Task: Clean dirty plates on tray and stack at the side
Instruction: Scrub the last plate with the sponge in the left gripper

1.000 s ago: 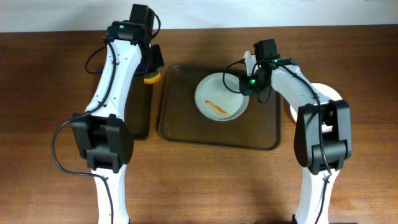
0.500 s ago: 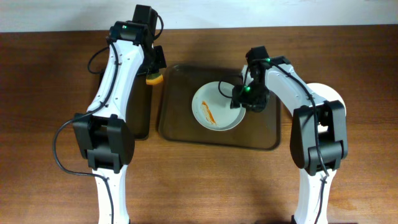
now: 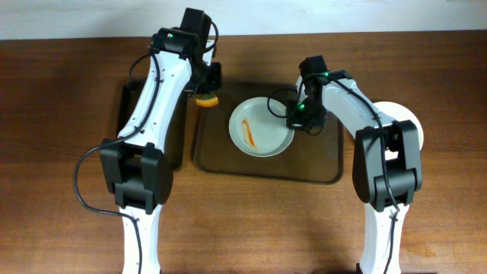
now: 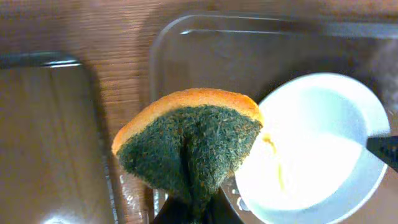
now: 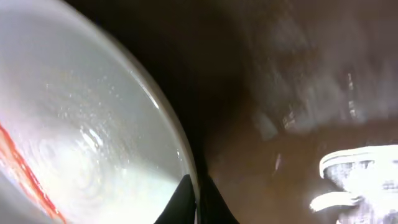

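A white plate (image 3: 261,127) with an orange-red smear lies on the dark tray (image 3: 319,164). My right gripper (image 3: 294,119) is shut on the plate's right rim; in the right wrist view its fingers (image 5: 198,202) pinch the rim of the plate (image 5: 74,124). My left gripper (image 3: 207,90) is shut on a folded sponge (image 3: 206,98), orange with a green scouring face, above the tray's far left corner. In the left wrist view the sponge (image 4: 193,140) hangs just left of the plate (image 4: 317,149), over the tray (image 4: 205,50).
A second dark tray (image 3: 171,137) lies left of the main one, under my left arm; it also shows in the left wrist view (image 4: 43,137). A white plate (image 3: 403,118) rests on the table right of the tray, partly hidden by my right arm.
My right gripper has dragged and turned the plate leftwards on the tray. My left gripper has carried the sponge rightwards, from the left tray's edge to the main tray's far left corner.
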`<move>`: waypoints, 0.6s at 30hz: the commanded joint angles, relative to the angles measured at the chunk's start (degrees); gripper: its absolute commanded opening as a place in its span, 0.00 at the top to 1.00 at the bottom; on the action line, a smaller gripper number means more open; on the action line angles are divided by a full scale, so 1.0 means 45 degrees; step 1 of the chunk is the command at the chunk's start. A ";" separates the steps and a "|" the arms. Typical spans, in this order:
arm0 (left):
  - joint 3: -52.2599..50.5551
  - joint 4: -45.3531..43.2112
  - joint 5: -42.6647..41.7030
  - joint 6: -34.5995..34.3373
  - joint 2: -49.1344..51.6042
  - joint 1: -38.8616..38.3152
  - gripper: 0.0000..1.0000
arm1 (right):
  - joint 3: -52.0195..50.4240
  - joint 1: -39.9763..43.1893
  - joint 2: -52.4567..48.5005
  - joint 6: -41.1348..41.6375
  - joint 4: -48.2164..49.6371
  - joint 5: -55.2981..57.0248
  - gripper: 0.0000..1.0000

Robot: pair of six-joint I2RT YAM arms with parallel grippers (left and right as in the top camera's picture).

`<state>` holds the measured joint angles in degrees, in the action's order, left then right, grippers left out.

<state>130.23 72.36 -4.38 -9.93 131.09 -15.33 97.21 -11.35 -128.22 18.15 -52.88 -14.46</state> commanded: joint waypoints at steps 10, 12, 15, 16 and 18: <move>0.0238 -0.1049 -0.0845 0.0063 0.1039 -0.1287 1.00 | 0.0068 0.1457 -0.0185 0.0078 0.0675 -0.3706 0.57; 0.0238 -0.1331 -0.0840 0.0034 0.1107 -0.1554 1.00 | 0.0068 0.1540 -0.0185 -0.0884 0.1059 -0.3691 0.57; 0.0238 -0.1511 -0.0840 0.0029 0.1224 -0.1656 1.00 | 0.0068 0.1287 -0.0194 -0.1321 0.1243 -0.3167 0.57; 0.0238 -0.1593 -0.0840 -0.0087 0.1423 -0.1656 1.00 | 0.0063 0.1088 -0.0233 -0.1321 0.1316 -0.2662 0.58; 0.0238 -0.1593 -0.0850 -0.0534 0.1739 -0.1656 1.00 | 0.0063 0.0860 -0.0486 -0.1311 0.1394 -0.2560 0.64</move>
<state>130.30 65.32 -7.33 -9.91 135.92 -22.96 97.30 -6.09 -128.68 13.34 -46.89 -27.83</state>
